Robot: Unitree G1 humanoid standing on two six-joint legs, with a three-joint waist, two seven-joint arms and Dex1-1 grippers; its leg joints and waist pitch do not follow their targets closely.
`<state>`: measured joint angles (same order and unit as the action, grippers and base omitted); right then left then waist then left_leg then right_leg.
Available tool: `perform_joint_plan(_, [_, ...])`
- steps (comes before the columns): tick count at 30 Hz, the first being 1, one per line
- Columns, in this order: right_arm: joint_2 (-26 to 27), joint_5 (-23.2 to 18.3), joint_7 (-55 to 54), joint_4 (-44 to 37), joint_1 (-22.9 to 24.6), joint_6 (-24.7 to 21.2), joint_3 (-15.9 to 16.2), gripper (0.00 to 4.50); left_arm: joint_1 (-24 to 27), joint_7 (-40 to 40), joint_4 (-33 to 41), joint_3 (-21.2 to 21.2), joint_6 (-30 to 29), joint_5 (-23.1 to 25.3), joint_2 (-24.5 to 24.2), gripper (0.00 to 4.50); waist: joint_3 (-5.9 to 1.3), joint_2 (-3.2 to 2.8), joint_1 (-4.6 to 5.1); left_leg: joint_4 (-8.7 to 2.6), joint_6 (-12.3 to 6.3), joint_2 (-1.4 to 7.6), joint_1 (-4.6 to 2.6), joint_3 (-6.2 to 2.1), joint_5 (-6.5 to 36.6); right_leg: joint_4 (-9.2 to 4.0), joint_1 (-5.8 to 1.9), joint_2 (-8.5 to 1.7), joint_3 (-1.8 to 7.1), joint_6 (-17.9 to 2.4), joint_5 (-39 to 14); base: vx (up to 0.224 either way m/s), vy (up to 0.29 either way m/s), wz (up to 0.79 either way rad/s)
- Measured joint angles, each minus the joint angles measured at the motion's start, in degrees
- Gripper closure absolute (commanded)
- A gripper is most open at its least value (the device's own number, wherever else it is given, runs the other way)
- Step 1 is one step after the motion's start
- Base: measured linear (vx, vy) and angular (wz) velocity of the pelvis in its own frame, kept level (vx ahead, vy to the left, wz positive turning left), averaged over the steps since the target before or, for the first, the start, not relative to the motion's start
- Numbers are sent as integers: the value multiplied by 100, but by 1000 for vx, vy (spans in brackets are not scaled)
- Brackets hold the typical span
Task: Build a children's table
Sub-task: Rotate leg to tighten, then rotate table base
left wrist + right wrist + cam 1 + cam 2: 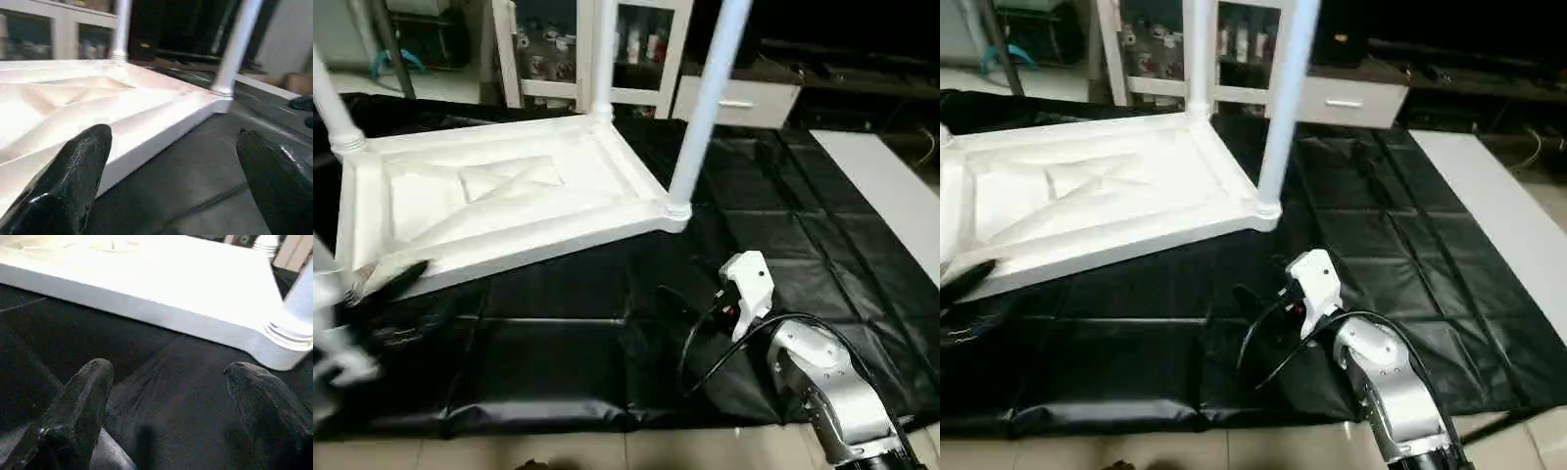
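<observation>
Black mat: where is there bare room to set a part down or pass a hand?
Free: the black mat between the tabletop and the flat white board, and the strip before the tabletop's near edge. Crowded: near the right gripper with its cable, and the tabletop's near-left corner where the left gripper hangs open.

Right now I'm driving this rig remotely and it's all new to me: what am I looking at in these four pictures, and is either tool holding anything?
The two wide pictures come from the robot's head, looking down over its silver right forearm. The two close ones come from wrist cameras, each looking out between that tool's two black fingers.

On the black mat lies the white tabletop, upside down, ribs showing. Three legs stand upright in its corner sockets. A flat white board lies on the robot's right.

The left tool sits near the tabletop's edge, fingers wide apart, empty. The right tool is open over the mat, holding nothing.
</observation>
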<state>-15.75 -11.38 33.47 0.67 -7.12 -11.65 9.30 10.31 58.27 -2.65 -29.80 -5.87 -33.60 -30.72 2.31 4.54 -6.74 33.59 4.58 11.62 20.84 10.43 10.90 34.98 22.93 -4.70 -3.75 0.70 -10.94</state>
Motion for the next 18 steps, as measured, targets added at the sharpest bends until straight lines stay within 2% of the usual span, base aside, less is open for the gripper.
perform_joint_plan(4, [5, 1, 60, 24, -50, 73, 5, 54, 183, 131, -232, -440, 26, -45, -142, 3, 3, 52, -14, 2, 1, 0, -12, -1, 0, 0, -14, 2, 3, 3, -2, 0, 0, 0])
perform_joint_plan(7, [0, 1, 68, 78, -74, 89, 6, 54, 286, 224, -316, -596, 96, -62, -330, 3, 6, 56, -5, -1, 1, 0, -49, -1, 0, 0, -39, 4, 7, 6, -3, 0, 0, 0])
perform_joint_plan(11, [-2, 2, 71, 111, -78, 108, 6, 54, 333, 309, -776, -885, 362, -54, -692, 3, 9, 58, 10, -8, 4, 0, -83, -34, 2, -3, -65, 23, 8, 9, -5, 0, 0, 0])
perform_joint_plan(14, [0, 5, 72, 191, -80, 111, 6, 54, 186, 307, -1068, -1089, 573, -41, -761, 3, 13, 62, -2, -8, 5, -2, -86, -42, 2, -4, -69, 25, 8, 8, -5, 0, 0, 0])
perform_joint_plan(18, [32, 22, 77, 224, -150, 130, 10, 54, -184, 162, -1293, -1104, 821, 66, -914, 3, 17, 72, -40, -5, 6, -2, -88, -48, 2, -3, -80, 28, 8, 6, -4, 0, 0, 0])
